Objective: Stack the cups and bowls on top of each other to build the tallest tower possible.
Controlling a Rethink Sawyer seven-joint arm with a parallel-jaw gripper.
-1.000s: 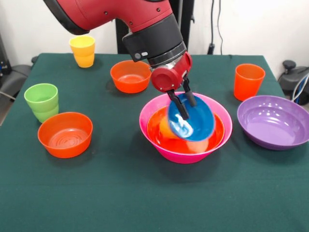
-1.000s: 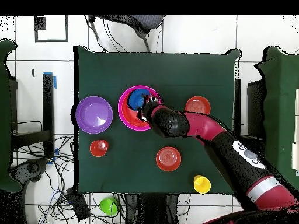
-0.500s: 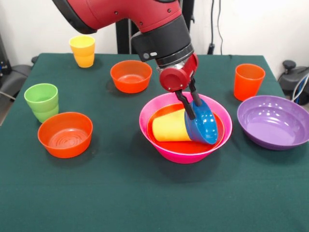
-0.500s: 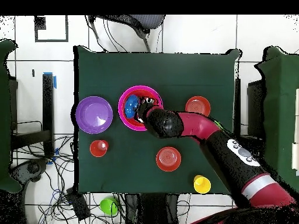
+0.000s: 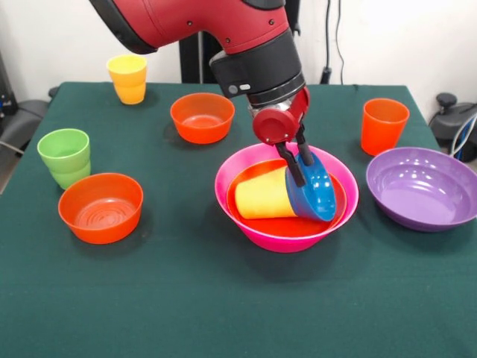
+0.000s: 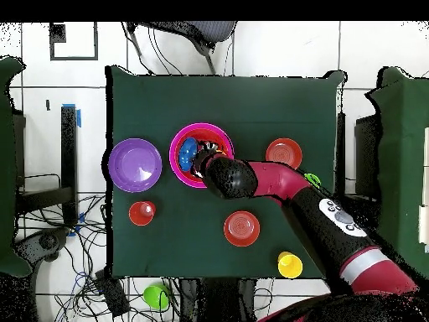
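The large pink bowl [image 5: 287,237] stands mid-table with a large orange bowl [image 5: 295,225] nested inside it. In that nest a yellow cup [image 5: 261,195] lies on its side, mouth toward a small blue bowl [image 5: 319,195] that stands tilted on its edge. My gripper [image 5: 304,173] comes down from above and is open around the blue bowl's upper rim, one finger on each side. From overhead, the gripper [image 6: 204,156] sits over the pink bowl [image 6: 179,141], beside the blue bowl [image 6: 188,151].
Loose on the green cloth: a second yellow cup [image 5: 127,77], two small orange bowls [image 5: 202,117] [image 5: 100,207], a green cup [image 5: 65,156], an orange cup [image 5: 384,125] and a large purple bowl [image 5: 422,188]. The arm [image 6: 276,180] crosses the table from the base side.
A second ago the blue bowl hung face-out above the nest. It has since swung down onto its edge against the yellow cup. In the last half second the gripper shifted only slightly.
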